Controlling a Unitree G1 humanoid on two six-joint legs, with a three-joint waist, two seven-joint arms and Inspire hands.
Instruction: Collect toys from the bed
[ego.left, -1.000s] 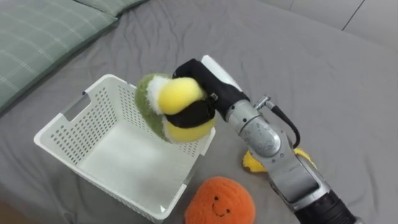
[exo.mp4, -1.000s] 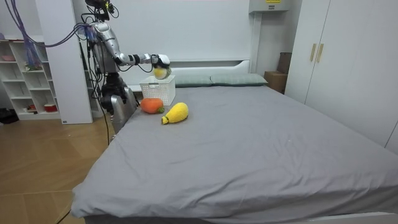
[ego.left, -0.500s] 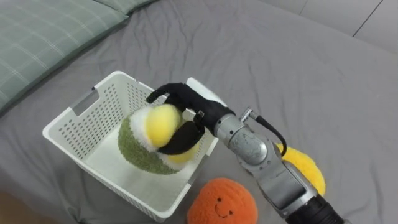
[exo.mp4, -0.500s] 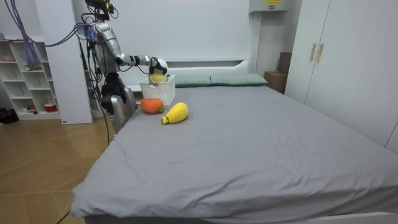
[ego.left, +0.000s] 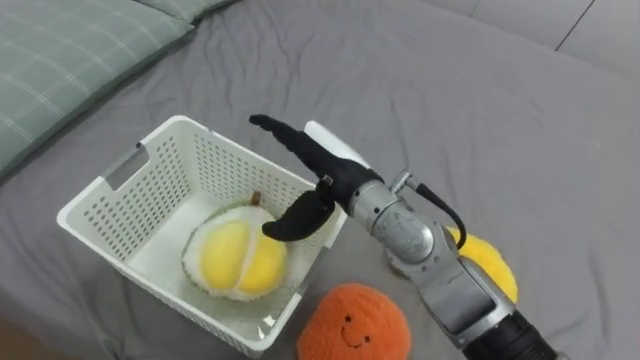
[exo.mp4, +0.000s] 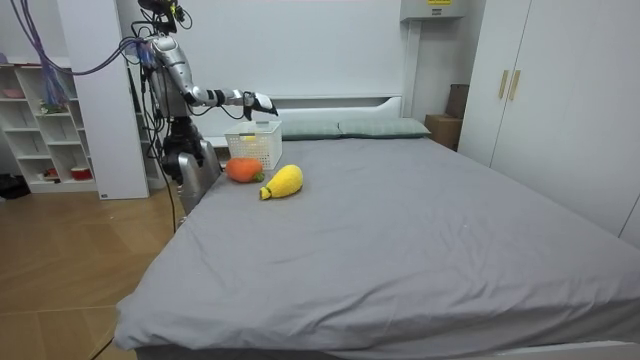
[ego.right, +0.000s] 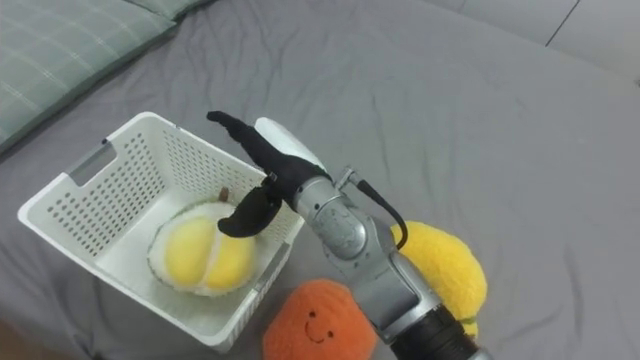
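A green and yellow plush durian (ego.left: 238, 262) (ego.right: 202, 254) lies inside the white slotted basket (ego.left: 120, 190) (ego.right: 80, 180) on the grey bed. My right hand (ego.left: 305, 170) (ego.right: 262, 165) hovers over the basket's right rim, open, fingers straight and holding nothing. An orange plush with a smiling face (ego.left: 355, 322) (ego.right: 318, 322) sits just in front of the basket. A yellow plush (ego.left: 485, 268) (ego.right: 445, 270) lies to its right, partly behind my forearm. In the room view I stand at the bed's far left corner, arm stretched over the basket (exo.mp4: 254, 144).
A green checked pillow (ego.left: 70, 60) lies at the upper left, beyond the basket. Flat grey bedsheet (ego.left: 480, 110) stretches to the right and back. In the room view white shelves (exo.mp4: 40, 120) stand behind me and a wardrobe (exo.mp4: 560, 90) on the right.
My right hand lowered the plush durian into the basket, let it go and straightened its fingers. The durian now rests on the basket floor.
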